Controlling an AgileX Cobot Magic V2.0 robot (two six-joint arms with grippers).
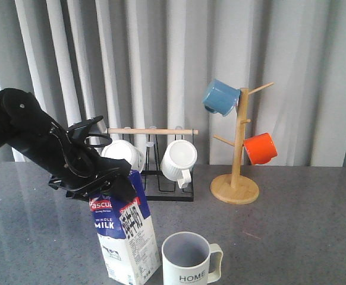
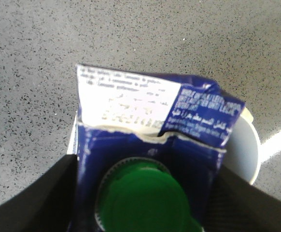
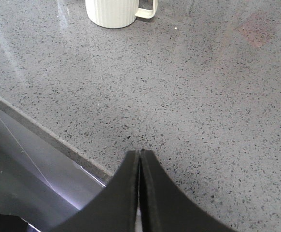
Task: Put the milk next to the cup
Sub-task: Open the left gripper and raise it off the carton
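Note:
The milk [image 1: 125, 237], a tall blue-and-white carton, stands slightly tilted near the table's front edge. My left gripper [image 1: 104, 178] is part open around its gable top. In the left wrist view the green cap [image 2: 145, 203] sits between my two black fingers [image 2: 32, 198], with the left gripper [image 2: 147, 193] part open around the carton's sides. The cup [image 1: 188, 260], white with "HOME" on it, stands just right of the carton, a small gap apart; its rim [image 2: 250, 145] shows past the carton. My right gripper [image 3: 140, 153] is shut and empty above the table, far from the cup [image 3: 114, 12].
A black rack [image 1: 152, 178] with a wooden bar holds two plain white mugs [image 1: 179, 159] behind the carton. A wooden mug tree [image 1: 237, 148] at the back right carries a blue mug [image 1: 220, 97] and an orange mug [image 1: 260, 148]. The table edge [image 3: 44, 133] runs by my right gripper.

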